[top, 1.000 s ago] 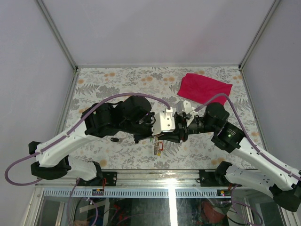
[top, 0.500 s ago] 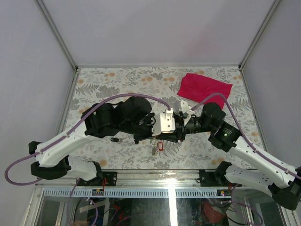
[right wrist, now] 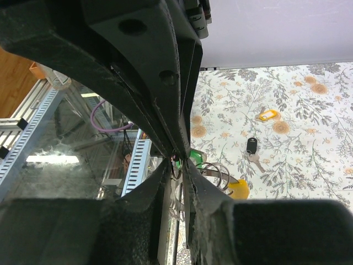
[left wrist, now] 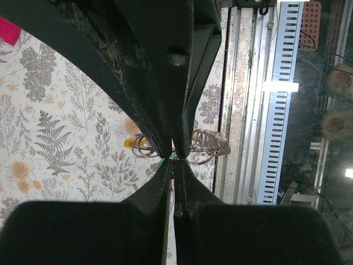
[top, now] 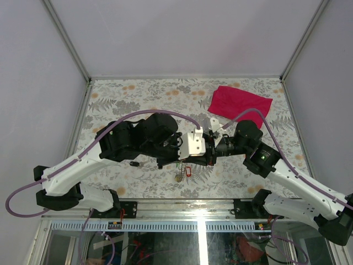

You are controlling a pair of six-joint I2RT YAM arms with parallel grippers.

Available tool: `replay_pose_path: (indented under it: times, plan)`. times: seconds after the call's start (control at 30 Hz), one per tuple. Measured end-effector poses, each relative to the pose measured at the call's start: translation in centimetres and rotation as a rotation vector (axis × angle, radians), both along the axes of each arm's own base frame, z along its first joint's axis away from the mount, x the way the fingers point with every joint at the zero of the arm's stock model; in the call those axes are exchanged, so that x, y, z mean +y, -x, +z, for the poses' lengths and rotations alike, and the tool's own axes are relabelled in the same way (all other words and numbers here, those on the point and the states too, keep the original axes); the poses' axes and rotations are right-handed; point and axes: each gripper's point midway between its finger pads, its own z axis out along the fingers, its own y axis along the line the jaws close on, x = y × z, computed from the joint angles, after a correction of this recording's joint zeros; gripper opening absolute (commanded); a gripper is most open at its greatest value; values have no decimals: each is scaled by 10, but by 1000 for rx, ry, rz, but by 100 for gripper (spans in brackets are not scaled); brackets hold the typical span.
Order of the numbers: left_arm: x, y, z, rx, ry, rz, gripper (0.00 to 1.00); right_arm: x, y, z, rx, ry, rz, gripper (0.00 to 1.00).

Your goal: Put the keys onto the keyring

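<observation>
Reaching inward, both arms [top: 83,160] [top: 300,185] meet at the keyring [left wrist: 216,142].

table [top: 110,99]: floral top | red cloth [top: 239,103]: far right | black key [right wrist: 251,146], yellow tag [right wrist: 268,115]: loose

Left arm [top: 77,163], right arm [top: 300,185]: bent inward, tips meeting. Left gripper [left wrist: 174,159]: jaws pinched tight. Right gripper [right wrist: 179,163]: jaws nearly together.

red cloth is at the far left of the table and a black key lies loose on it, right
No: the top view shows the red cloth at the far right of the table. The black key does lie loose on it.
</observation>
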Motion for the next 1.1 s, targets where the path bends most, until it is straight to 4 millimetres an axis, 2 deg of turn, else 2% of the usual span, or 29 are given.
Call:
replay_pose_path:
  times: [0.07, 0.17, 0.3, 0.43, 0.53, 0.77, 1.1]
  plan:
    - [0, 0, 0, 0, -1, 0, 0, 0, 0, 0, 0, 0, 0, 13]
    - [0, -1, 0, -5, -2, 4, 0, 0, 0, 0, 1, 0, 0, 0]
    - [1, -2, 0, -8, -2, 8, 2, 0, 0, 0, -2, -2, 0, 0]
    - [1, -2, 4, -17, 16, 10, 18, 0, -1, 3, -18, -20, -10, 0]
    - [1, -1, 14, -33, 64, 5, 24, -3, -3, 7, -30, -33, -38, 0]
    - [6, 11, 41, -59, 212, -22, 27, -12, 2, 20, -58, -66, -55, 0]
    - [5, 18, 51, -71, 327, -38, 31, -16, 11, 35, -77, -91, -24, 0]
